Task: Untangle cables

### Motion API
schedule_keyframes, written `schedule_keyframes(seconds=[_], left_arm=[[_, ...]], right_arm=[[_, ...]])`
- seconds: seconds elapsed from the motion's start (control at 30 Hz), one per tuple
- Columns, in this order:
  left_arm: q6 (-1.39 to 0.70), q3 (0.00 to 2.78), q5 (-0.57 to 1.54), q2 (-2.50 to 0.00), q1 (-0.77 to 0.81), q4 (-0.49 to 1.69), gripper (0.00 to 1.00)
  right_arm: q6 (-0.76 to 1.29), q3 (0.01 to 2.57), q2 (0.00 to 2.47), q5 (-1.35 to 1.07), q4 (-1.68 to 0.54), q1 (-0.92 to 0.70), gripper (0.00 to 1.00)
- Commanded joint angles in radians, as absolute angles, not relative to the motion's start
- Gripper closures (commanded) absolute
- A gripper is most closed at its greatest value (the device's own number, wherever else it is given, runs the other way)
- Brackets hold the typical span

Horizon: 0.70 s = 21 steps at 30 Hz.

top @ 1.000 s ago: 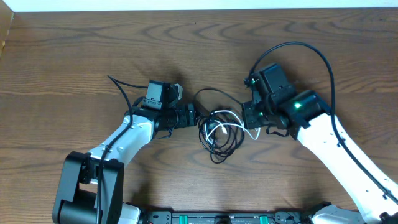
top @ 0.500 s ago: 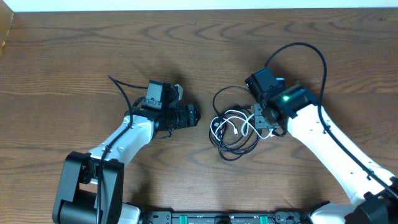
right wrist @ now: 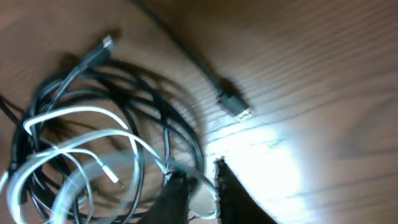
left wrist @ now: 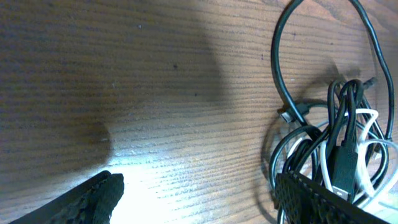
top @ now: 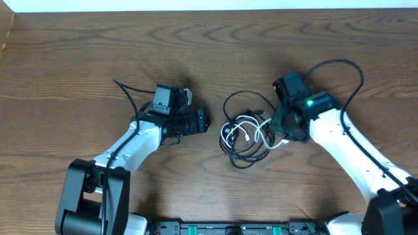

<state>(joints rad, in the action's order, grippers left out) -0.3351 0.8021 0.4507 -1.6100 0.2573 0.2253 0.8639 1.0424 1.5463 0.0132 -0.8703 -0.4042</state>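
Observation:
The cables (top: 245,140) lie in one tangled heap at the table's middle: black cords with a white cord (top: 246,121) looped through them. One black loop (top: 243,98) arcs out toward the back. My right gripper (top: 277,133) is at the heap's right edge. In the right wrist view it (right wrist: 199,186) is shut on a loop of the white cord (right wrist: 81,115), and a black plug (right wrist: 233,106) lies loose nearby. My left gripper (top: 204,121) stands open just left of the heap, holding nothing. In the left wrist view the cables (left wrist: 336,143) sit by its right finger (left wrist: 323,199).
The heap rests on a bare brown wooden table (top: 78,59). The thick black wire (top: 127,94) of the left arm trails behind it, and the right arm's wire (top: 339,65) arcs above that arm.
My right gripper shifted right, dragging the heap away from the left gripper, opened, and has closed again on the white loop. The left arm has stayed still.

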Motion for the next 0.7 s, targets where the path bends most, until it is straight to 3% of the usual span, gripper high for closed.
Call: schedule_keyframes(seconds=[0.0, 0.3, 0.67], left_arm=[[-0.318, 0.806, 0.459, -1.598, 0.258, 0.227, 0.16], [-0.318, 0.806, 0.459, -1.598, 0.258, 0.228, 0.15], [-0.318, 0.806, 0.459, -1.598, 0.258, 0.228, 0.15]], right_arm=[[0.893, 0.953, 1.556, -0.145, -0.764, -0.439, 0.9], [0.92, 0.719, 1.559, -0.131, -0.449, -0.471, 0.88], [0.741, 0.662, 1.618, 0.212, -0.285, -0.412, 0.88]])
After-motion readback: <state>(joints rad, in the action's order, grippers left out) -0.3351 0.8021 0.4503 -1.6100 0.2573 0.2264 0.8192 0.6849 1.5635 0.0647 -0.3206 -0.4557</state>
